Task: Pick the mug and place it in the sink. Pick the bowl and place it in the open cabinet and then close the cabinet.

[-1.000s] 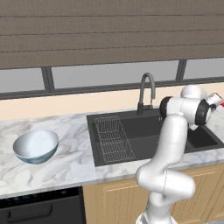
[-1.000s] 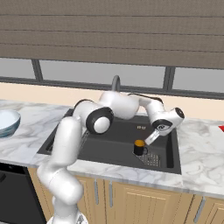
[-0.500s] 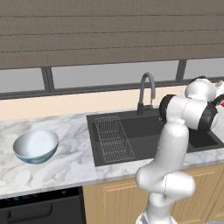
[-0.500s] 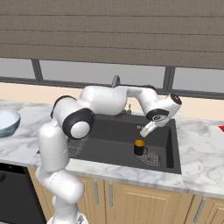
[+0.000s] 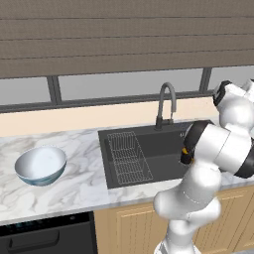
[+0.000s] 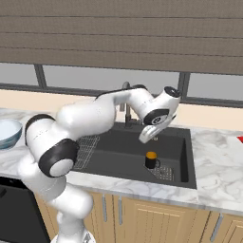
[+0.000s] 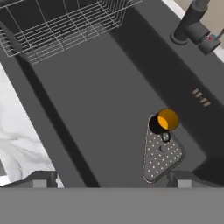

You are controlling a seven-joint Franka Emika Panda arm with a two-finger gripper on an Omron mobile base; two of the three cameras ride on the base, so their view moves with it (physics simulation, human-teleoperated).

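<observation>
The bench (image 5: 74, 186) is white marble and runs the whole way across, with a straight front edge. The sink (image 6: 182, 156) is a big dark box cut into it. Inside the sink, the wire rack (image 5: 130, 156) fills the side at 9 o'clock in the right base view. The rest of the sink floor is bare but for the mug and the drain plate, so there is lots of room to move there. The tap (image 5: 166, 101) stands at the back rim, at 12 o'clock. The bowl (image 5: 40, 165) sits on the bench, well apart from the sink, at 9 o'clock from it in the left base view, about midway between the front and back edges. The mug (image 6: 151, 160) stands upright on the sink floor, on the corner of the drain plate (image 7: 161, 155). The hand (image 6: 148, 136) hangs above the mug, at 12 o'clock from it, with its fingers apart and nothing in them. No words or labels can be read.
</observation>
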